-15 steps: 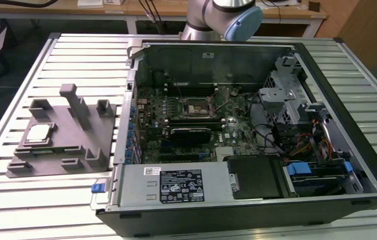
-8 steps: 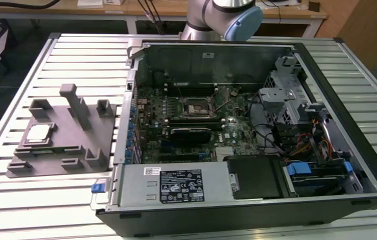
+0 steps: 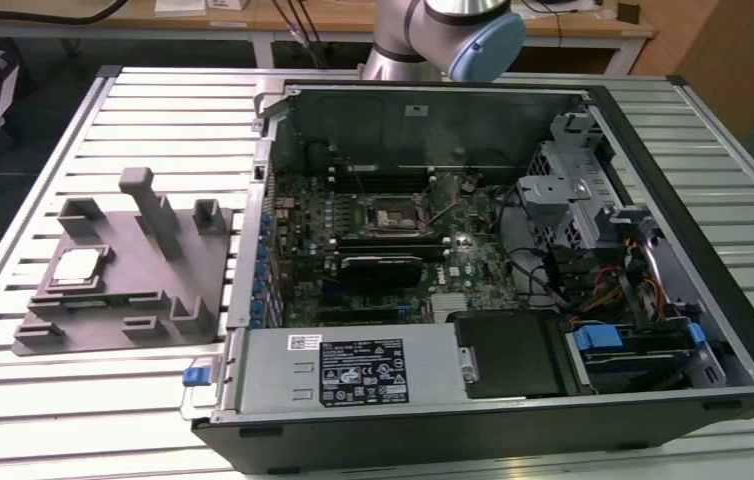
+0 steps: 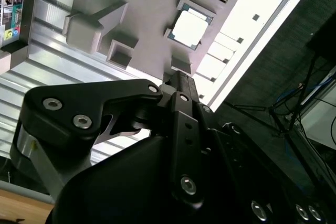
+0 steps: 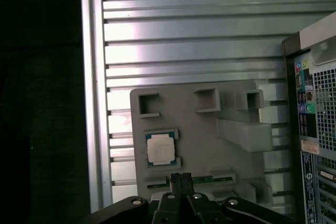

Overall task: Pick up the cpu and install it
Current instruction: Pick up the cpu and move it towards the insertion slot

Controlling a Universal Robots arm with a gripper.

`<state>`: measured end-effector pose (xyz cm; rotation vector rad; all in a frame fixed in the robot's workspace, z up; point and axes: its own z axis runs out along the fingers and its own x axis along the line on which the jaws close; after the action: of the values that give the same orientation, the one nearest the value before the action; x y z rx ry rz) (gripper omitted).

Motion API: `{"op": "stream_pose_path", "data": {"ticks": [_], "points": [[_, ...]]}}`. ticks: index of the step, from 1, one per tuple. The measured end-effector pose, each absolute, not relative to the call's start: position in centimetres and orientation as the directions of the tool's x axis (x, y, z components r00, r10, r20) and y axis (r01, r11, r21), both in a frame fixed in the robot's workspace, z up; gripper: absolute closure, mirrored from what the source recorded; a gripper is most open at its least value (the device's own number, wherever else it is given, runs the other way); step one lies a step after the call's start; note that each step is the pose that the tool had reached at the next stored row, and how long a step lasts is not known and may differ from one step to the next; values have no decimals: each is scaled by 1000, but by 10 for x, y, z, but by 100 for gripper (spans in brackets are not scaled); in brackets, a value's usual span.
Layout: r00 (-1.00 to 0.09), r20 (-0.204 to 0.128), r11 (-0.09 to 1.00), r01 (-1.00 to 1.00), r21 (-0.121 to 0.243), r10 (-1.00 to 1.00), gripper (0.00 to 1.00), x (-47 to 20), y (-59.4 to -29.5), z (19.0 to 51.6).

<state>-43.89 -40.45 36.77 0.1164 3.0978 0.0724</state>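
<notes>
The cpu (image 3: 78, 264) is a small square chip with a pale silver top, lying flat in a recess of the grey fixture (image 3: 137, 300) at the exterior view's left. Both wrist views look down on the cpu (image 5: 160, 148) (image 4: 189, 28) from well above. My gripper (image 5: 180, 178) (image 4: 178, 78) hangs over the fixture's edge, apart from the chip, its dark fingers (image 5: 175, 181) pressed together with nothing between them. The dark square socket (image 3: 391, 212) sits on the motherboard inside the open computer case (image 3: 697, 140).
The fixture (image 5: 210, 145) has several upright blocks (image 3: 150, 205) around the chip. The case wall (image 5: 315, 103) stands close beside the fixture. Cables, a drive cage (image 3: 577, 200) and a power supply (image 3: 350, 370) crowd the case. Everything rests on a slatted metal table (image 3: 57, 400).
</notes>
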Motion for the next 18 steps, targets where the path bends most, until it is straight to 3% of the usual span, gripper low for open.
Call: {"op": "stream_pose_path", "data": {"ticks": [8, 10, 11, 13, 14, 18], "points": [[-996, -39, 996, 74, 48, 76, 89, -439, -406, 363], [-996, -39, 996, 74, 48, 76, 77, -439, -406, 362], [-996, -39, 996, 74, 48, 76, 77, -439, -406, 361], [-996, -39, 996, 74, 48, 76, 65, -439, -406, 359], [-996, -39, 996, 74, 48, 76, 65, -439, -406, 358], [-996, -39, 996, 74, 48, 76, 47, -439, -407, 352]]}}
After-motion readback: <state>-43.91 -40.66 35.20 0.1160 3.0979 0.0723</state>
